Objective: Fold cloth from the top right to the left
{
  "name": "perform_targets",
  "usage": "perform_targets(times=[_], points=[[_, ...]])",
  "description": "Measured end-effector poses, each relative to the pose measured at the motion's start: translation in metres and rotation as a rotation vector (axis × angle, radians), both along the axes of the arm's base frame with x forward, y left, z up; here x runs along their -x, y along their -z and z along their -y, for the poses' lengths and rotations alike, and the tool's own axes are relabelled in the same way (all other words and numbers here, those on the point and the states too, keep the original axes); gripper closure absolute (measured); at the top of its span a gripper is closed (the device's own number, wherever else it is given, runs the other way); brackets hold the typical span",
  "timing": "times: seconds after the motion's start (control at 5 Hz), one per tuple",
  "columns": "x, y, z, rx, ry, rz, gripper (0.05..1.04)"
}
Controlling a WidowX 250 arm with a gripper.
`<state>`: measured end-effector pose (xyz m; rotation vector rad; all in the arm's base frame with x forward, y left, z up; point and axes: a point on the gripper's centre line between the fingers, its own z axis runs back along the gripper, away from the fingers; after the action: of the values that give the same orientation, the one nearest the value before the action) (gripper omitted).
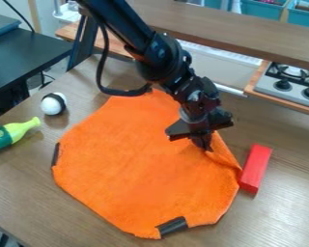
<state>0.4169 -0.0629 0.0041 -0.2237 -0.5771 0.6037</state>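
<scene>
Camera view: see the orange cloth (141,169) spread left of the red block (256,168); up and left of that block, see the black gripper (204,146) with fingers clamped on puckered cloth at the upper right edge. Judge grasping as in hand; next, lift gently and carry leftward, away from the block.

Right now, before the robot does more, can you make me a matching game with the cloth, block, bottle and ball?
1. Bottle
2. Cloth
3. Ball
4. Block

A. White with a black band
B. All red
C. Orange, beneath the gripper
D. Yellow and green, lying on its side

Pairs: 1-D, 2-C, 3-A, 4-B
</scene>
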Motion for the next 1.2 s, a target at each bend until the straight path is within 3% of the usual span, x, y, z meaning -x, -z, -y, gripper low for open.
perform_targets(times=[0.2, 0.4, 0.6, 1.0, 1.2], points=[[-0.002, -0.02, 0.007, 0.049, 0.022, 0.033, 1.035], [-0.009, -0.075, -0.003, 0.145, -0.009, 0.132, 1.035], [-0.001, -0.097, -0.019, 0.206, -0.03, 0.163, 1.035], [0.034, -0.085, -0.062, 0.229, -0.018, 0.081, 1.035], [0.057, -0.087, -0.095, 0.239, -0.015, 0.073, 1.035]])
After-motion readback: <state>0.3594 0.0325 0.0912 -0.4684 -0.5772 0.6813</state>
